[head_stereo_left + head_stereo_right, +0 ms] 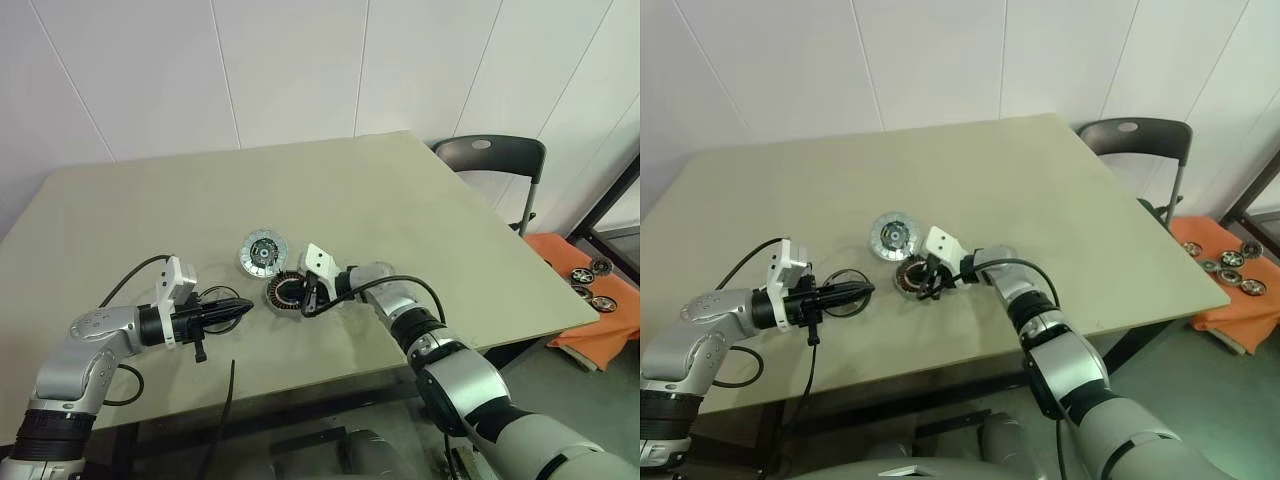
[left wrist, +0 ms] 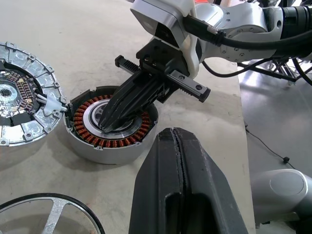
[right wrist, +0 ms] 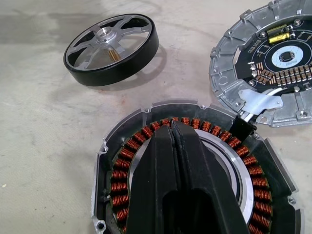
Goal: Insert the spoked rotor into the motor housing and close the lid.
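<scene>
The motor housing (image 3: 121, 181), ringed with copper windings, lies near the table's front edge. My right gripper (image 3: 171, 125) is shut, its tips resting on the housing's silver centre (image 2: 108, 122). The lid (image 1: 263, 252) lies just behind the housing, its circuit-board face up, joined to it by short wires. The spoked rotor (image 3: 119, 68) lies flat on the table left of the housing. My left gripper (image 1: 244, 308) is shut and holds nothing. It hovers level just above the rotor (image 2: 54, 215), pointing toward the housing.
The olive table (image 1: 400, 200) ends close in front of the parts. Black cables trail from both wrists back along the arms. A black folding chair (image 1: 490, 160) stands at the far right corner. An orange cloth (image 1: 600, 320) with several small wheels lies lower right.
</scene>
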You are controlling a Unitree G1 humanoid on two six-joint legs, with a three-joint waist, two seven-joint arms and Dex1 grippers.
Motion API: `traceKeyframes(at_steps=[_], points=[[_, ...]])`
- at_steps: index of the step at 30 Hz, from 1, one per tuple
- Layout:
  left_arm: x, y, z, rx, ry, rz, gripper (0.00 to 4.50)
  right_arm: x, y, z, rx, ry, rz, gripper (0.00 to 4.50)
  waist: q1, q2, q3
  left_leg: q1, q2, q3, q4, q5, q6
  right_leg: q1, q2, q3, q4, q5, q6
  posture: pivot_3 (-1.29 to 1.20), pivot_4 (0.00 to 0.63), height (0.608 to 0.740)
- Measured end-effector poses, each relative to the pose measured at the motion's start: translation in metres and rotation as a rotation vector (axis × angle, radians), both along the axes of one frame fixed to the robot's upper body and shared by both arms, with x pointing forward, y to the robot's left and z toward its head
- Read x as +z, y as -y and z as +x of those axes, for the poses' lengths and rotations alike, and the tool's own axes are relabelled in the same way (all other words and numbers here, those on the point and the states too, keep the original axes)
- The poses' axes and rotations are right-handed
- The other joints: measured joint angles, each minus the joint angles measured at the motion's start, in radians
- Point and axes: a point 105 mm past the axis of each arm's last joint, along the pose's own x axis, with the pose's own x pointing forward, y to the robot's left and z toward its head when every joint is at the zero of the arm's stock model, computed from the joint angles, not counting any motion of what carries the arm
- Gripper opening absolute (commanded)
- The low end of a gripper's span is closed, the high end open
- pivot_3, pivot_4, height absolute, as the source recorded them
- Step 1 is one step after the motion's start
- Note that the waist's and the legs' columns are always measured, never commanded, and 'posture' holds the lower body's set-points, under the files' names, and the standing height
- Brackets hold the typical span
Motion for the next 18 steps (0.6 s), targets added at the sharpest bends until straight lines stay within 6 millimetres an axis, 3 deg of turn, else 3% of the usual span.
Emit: traceKeyframes(at_steps=[10, 12, 18], points=[[-0.0021, 0.0002, -0.0011, 0.003, -0.007, -0.004, 0.0, -0.0062, -0.0031, 0.0025, -0.002, 0.093, -0.082, 0.05, 0.001, 0.0, -0.001, 0.01, 0.0, 0.0, 0.002, 0.0, 0.0, 0.01, 0.0, 0.0, 0.0, -0.001, 0.0, 0.0, 0.0, 0.74], [-0.0021, 0.0001, -0.001, 0.004, -0.007, -0.004, 0.0, -0.0082, -0.0012, 0.0026, -0.005, 0.082, -0.089, 0.05, 0.001, 0.0, -0.001, 0.017, 0.0, -0.001, 0.001, 0.0, 0.0, 0.017, 0.0, 0.0, -0.001, -0.001, 0.0, 0.0, 0.0, 0.74], [-0.0021, 0.0, -0.0002, 0.012, -0.006, -0.002, 0.0, -0.0087, 0.0009, 0.0027, -0.005, 0.026, -0.094, 0.05, 0.001, 0.001, -0.002, 0.017, 0.0, -0.001, 0.001, 0.0, 0.0, 0.017, 0.0, 0.0, -0.001, -0.001, 0.0, 0.0, 0.0, 0.74]])
